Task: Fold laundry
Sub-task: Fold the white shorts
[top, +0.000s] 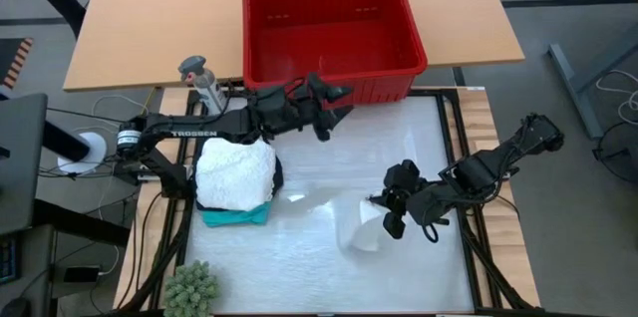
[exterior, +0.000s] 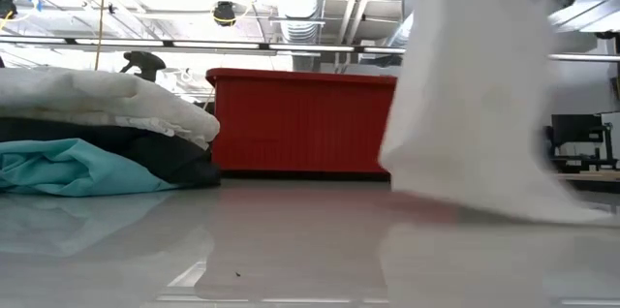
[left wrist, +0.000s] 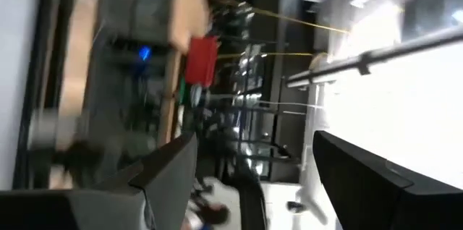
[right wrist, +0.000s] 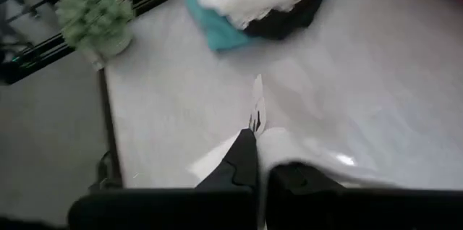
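A pile of laundry (top: 236, 182) lies at the table's left: a white garment (exterior: 107, 100) on top, a black one (exterior: 165, 158) under it and a teal one (exterior: 68, 168) at the bottom on the table. My right gripper (top: 385, 211) is shut on a separate white cloth (top: 361, 229) right of the table's middle. The cloth shows large in the low view (exterior: 475, 95). My left gripper (top: 334, 110) is open and empty in the air, just in front of the red basket (top: 334, 28). My right gripper pinches the white cloth between its two fingers at an upper edge; a small bit of it (right wrist: 257, 107) sticks out past the fingertips. The cloth hangs below the gripper, and its lower end (exterior: 504, 201) rests on the table.
The red plastic basket stands at the table's far edge, its front wall (exterior: 300, 119) behind the pile. A small green fuzzy plant (top: 189, 287) sits at the near left corner. Bare white table top (top: 309, 257) lies between the pile and the held cloth.
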